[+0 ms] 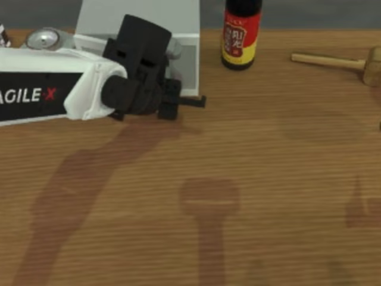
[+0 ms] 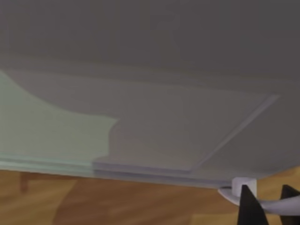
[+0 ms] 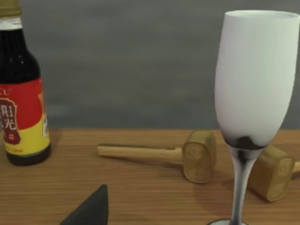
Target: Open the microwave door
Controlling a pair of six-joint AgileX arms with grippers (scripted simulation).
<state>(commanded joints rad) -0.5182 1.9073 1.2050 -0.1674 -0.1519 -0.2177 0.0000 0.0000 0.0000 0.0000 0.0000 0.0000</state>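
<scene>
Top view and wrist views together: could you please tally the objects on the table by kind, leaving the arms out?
Microwave: 1
Sauce bottle: 1
Wooden mallet: 2
Stemmed glass: 1
Kitchen scale: 1
Total: 6

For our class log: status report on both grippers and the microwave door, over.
Left gripper at small white-grey microwave front, by its door's edge; fingers' grip unclear. Right gripper parked off right, near tall white wine glass. Nothing blocking seen.
</scene>
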